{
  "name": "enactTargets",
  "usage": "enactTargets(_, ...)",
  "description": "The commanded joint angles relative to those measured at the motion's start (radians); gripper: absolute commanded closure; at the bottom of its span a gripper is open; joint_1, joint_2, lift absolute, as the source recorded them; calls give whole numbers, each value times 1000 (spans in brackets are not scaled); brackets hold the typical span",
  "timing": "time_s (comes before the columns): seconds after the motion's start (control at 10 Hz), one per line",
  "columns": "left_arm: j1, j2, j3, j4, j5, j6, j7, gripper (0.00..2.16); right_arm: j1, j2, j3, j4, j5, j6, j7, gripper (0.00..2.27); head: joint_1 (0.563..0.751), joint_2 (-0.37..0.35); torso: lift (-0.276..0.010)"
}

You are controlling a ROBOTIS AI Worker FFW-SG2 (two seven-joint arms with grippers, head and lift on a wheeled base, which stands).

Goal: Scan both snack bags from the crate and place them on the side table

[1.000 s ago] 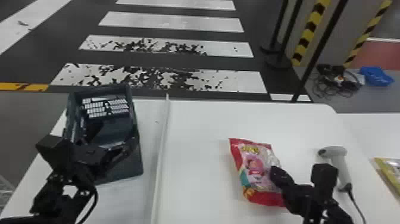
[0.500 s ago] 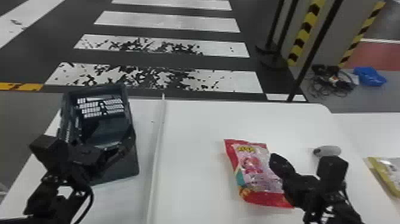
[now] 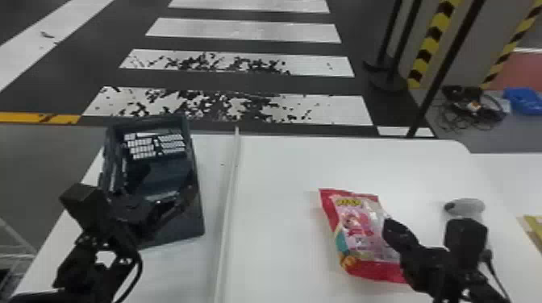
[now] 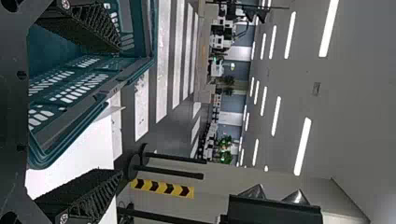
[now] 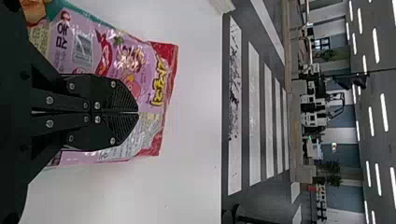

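Note:
In the head view, my left gripper is at the dark crate on the left. The left wrist view has the fingers of this left gripper wide apart, one over the teal crate and one outside its wall. A red and pink snack bag lies flat on the white table, partly under my right gripper. Seen from the right wrist, the right gripper has its fingers pressed together above the snack bag, with nothing visible between them.
A grey handheld scanner stands behind the right arm, its cable trailing toward the front. Between crate and bag runs a raised white strip. Another table adjoins at the right, with a yellow package at the view's edge.
My right gripper has shifted a little to the right over the bag, and its arm now covers the scanner's handle. The bag and the left arm stay put; the head view has swung slightly.

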Motion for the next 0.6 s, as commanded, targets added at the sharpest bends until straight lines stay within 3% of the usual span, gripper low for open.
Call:
enactTargets(0.0, -6, -1, -8, 1, 0, 3, 0, 76, -1, 0, -42, 18, -4, -2, 0, 2263, 695, -56, -95)
enactTargets(0.5, 4, 4, -9, -8, 2, 3, 0, 76, -1, -5, -85, 61, 15, 16, 1, 2263, 695, -125, -95)
